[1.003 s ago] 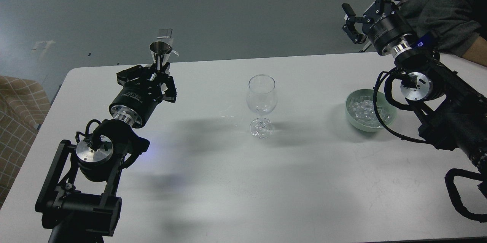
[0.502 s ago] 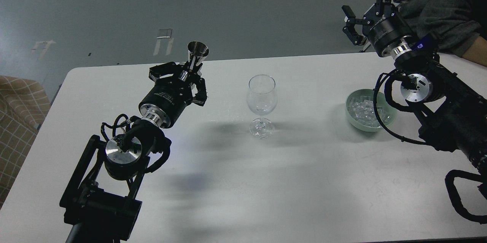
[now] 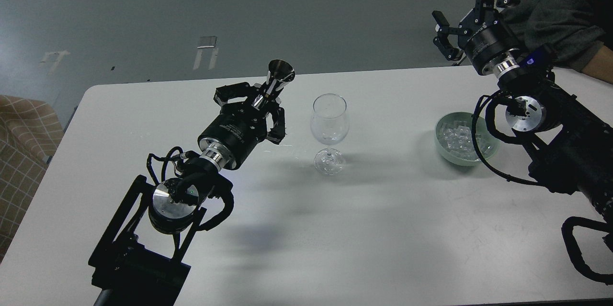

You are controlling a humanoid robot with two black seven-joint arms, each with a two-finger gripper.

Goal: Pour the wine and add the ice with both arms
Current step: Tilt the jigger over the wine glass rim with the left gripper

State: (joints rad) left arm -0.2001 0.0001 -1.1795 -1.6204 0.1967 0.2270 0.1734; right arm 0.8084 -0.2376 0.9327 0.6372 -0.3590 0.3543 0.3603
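Observation:
A clear stemmed wine glass [image 3: 329, 131] stands upright and empty at the table's middle. My left gripper [image 3: 261, 100] is shut on a small steel measuring cup [image 3: 278, 73], held tilted toward the glass, just left of it, its mouth a little above the glass rim. A pale green bowl [image 3: 443, 145] at the right holds a heap of clear ice cubes [image 3: 457, 138]. My right gripper [image 3: 471, 2] is open and empty, raised beyond the table's far right edge, above and behind the bowl.
The white table [image 3: 359, 229] has a far edge just behind the glass. A person's grey-sleeved arm [image 3: 560, 14] rests at the far right corner, close to my right gripper. A checked cloth [image 3: 21, 148] lies off the table's left side.
My left arm has carried the steel cup to the right, from the table's far left to just beside the glass. The right arm has barely moved.

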